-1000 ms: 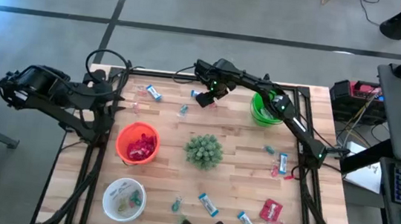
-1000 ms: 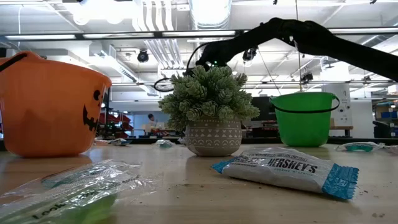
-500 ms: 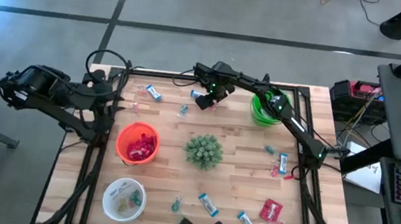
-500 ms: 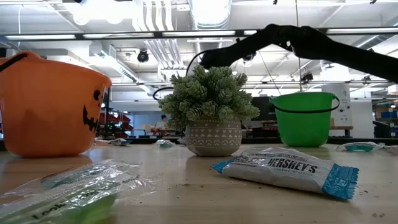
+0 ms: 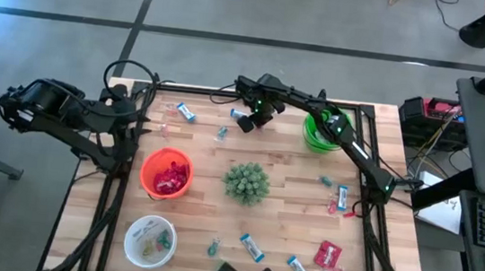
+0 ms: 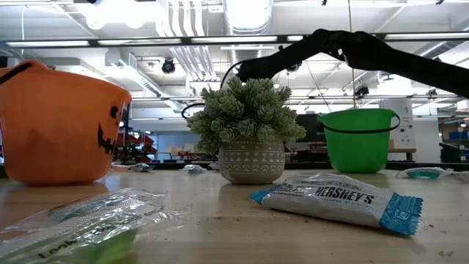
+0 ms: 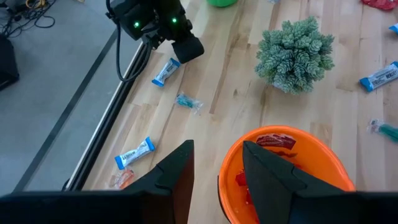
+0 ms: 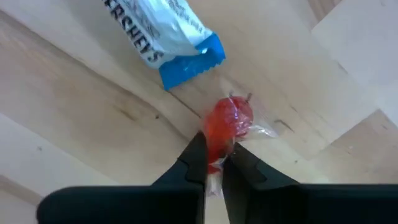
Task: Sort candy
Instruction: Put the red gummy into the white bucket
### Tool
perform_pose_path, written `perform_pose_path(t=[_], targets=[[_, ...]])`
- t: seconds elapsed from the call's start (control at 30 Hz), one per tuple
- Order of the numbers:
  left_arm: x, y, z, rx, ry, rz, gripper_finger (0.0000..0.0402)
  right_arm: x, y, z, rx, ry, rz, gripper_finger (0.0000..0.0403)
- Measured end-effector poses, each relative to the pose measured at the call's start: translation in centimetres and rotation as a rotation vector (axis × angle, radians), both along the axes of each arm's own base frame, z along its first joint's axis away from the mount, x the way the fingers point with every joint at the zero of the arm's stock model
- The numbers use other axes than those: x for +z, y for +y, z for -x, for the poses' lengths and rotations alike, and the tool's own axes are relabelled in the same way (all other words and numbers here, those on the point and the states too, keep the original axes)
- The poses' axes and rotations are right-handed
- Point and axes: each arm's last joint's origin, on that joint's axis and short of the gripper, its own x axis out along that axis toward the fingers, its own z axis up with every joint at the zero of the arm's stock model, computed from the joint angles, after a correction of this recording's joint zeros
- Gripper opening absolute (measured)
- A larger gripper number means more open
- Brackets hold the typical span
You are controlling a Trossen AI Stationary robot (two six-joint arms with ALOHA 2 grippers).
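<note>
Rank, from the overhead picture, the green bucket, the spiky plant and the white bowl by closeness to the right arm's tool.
From the right tool:
1. Green bucket, beside it near the table's right edge.
2. Plant, mid-table.
3. White bowl, far corner on the left arm's side.

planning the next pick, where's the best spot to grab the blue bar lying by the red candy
Grip the blue bar across its narrow middle, coming straight down from above. It lies flat on the table, and its crimped ends look too thin to pinch. The right gripper is shut on the red candy.
</note>
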Motion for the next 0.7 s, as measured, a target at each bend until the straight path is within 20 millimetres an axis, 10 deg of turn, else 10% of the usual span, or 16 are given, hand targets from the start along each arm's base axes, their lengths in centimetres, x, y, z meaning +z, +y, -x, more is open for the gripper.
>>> perform_pose_path(t=[0.3, 0.7], targets=[[0.0, 0.0, 0.0, 0.000, 0.000, 0.000, 0.0119, 1.7, 0.8, 0.8, 0.044, 0.047, -0.024, 0.0010], [-0.1, -0.2, -0.8, 0.008, 0.012, 0.002, 0.0119, 13.8, 5.7, 2.4, 0.171, -0.152, 0.096, 0.0009]])
